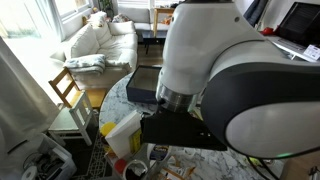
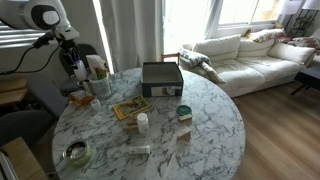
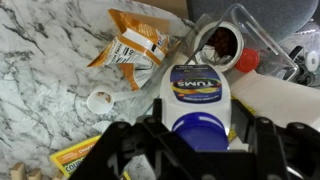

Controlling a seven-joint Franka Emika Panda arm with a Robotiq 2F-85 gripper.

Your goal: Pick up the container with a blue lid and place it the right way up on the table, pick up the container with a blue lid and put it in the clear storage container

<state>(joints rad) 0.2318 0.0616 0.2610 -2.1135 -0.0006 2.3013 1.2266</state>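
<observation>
Wrist view shows the tool (image 3: 200, 142) clenched on the container with a blue lid (image 3: 200, 88), one finger on each side, with the lid end nearest the camera. The container is over the marble desk (image 3: 40, 70), near an orange packet (image 3: 135, 45) and the clear storage container (image 3: 268, 42). In an exterior view the tool (image 2: 80, 72), small there, seems to hang at the desk's edge, well apart from the dark box (image 2: 162, 78).

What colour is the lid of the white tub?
Blue lid on the white tub; wrist view shows it best.
</observation>
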